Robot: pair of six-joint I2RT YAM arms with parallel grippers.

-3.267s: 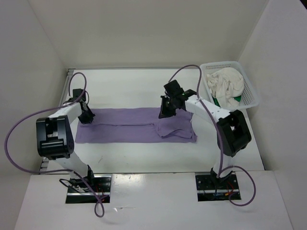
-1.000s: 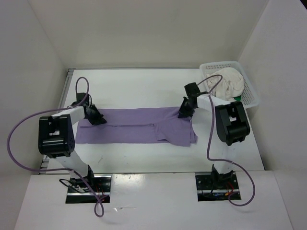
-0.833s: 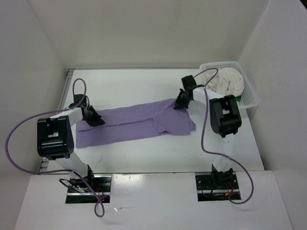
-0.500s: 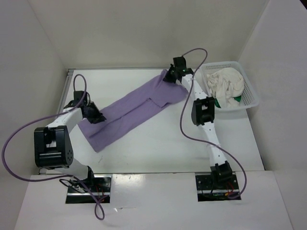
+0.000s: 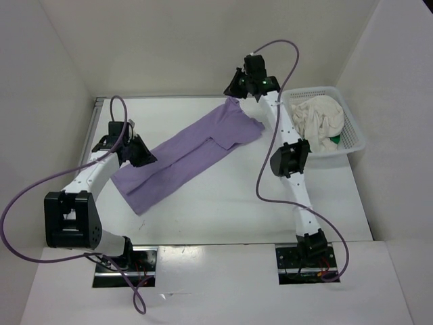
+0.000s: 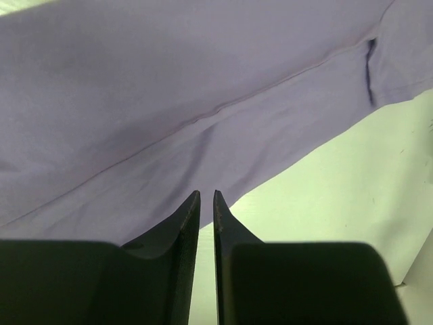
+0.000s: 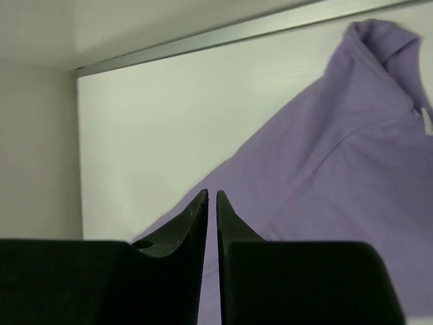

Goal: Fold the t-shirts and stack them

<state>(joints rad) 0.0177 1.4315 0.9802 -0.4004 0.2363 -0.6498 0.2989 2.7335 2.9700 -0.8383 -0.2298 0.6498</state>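
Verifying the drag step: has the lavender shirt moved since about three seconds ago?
Yes. The lavender shirt has swung round: its right end went farther back and now lies alongside the basket, no longer nearer than it.

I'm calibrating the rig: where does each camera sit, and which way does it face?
Top external: above and behind the bases, looking down at the table; left arm, right arm, purple t-shirt and basket show.
Left wrist: on the left arm, looking down past the left end effector at the purple t-shirt.
Right wrist: on the right arm, looking past the right end effector toward the table's back edge.
Shared: all three see the purple t-shirt.
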